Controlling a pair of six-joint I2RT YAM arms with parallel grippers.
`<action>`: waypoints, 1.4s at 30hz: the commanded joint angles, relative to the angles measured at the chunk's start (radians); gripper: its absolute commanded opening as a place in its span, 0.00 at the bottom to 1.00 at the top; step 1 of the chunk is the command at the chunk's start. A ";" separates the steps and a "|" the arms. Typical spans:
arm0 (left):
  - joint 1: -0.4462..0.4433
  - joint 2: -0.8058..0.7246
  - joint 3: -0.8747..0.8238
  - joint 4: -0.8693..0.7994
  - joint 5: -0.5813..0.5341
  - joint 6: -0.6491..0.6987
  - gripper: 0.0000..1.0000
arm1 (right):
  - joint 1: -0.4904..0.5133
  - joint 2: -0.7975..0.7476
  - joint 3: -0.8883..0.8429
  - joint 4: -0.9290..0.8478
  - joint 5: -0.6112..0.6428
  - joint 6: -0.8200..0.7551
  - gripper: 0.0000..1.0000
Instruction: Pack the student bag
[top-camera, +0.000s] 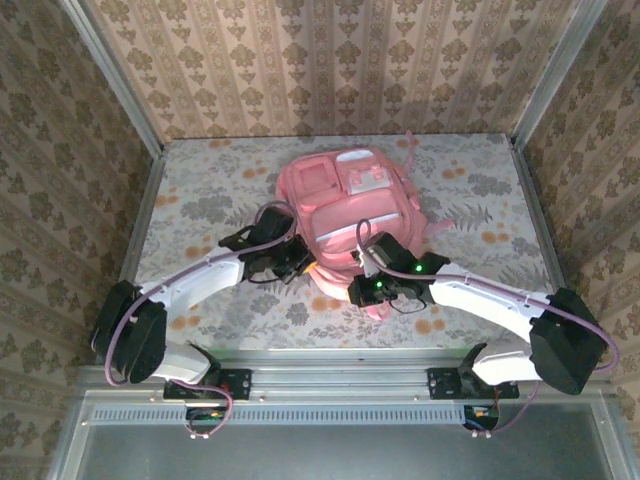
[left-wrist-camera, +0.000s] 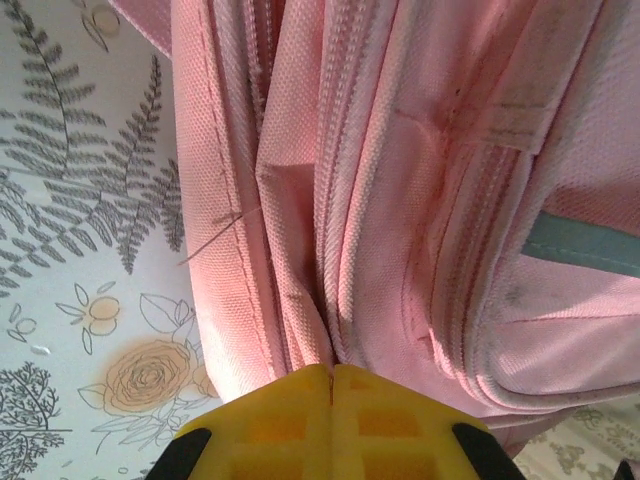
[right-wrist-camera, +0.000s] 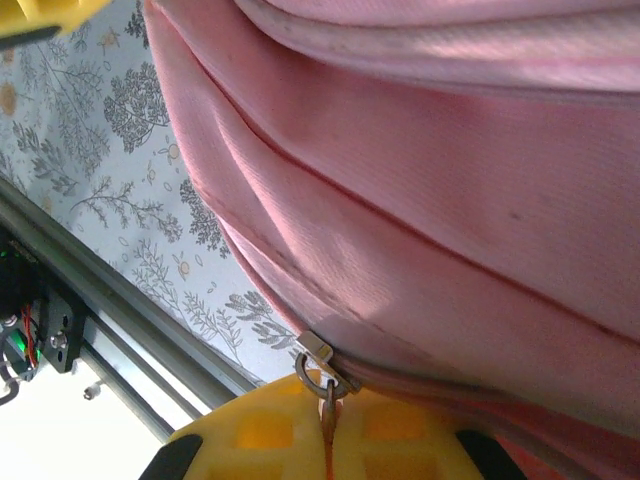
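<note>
The student bag (top-camera: 345, 205), a large pink backpack, lies flat in the middle of the table with its front pockets facing up. My left gripper (top-camera: 300, 262) is at the bag's near left edge. In the left wrist view its yellow fingers (left-wrist-camera: 332, 372) are pressed together on a fold of the bag's pink fabric (left-wrist-camera: 290, 260) beside a zip seam. My right gripper (top-camera: 362, 290) is at the bag's near edge. Its yellow fingers (right-wrist-camera: 328, 410) are shut on the metal pull tab of the zip slider (right-wrist-camera: 318, 352) on the bag (right-wrist-camera: 420, 200).
The table (top-camera: 200, 190) has a floral cloth, and patterned walls stand on three sides. A metal rail (right-wrist-camera: 120, 300) runs along the near edge. A pink strap (top-camera: 440, 222) trails from the bag's right side.
</note>
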 joint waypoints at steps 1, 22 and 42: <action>0.051 -0.025 0.013 -0.032 -0.087 0.046 0.00 | -0.002 0.010 0.055 -0.233 0.025 -0.064 0.00; 0.176 -0.092 -0.003 -0.097 -0.109 0.216 0.00 | -0.142 -0.081 -0.054 -0.043 -0.048 -0.051 0.00; 0.371 -0.309 -0.025 -0.309 0.053 0.246 0.40 | 0.127 0.399 0.239 0.631 -0.040 0.324 0.00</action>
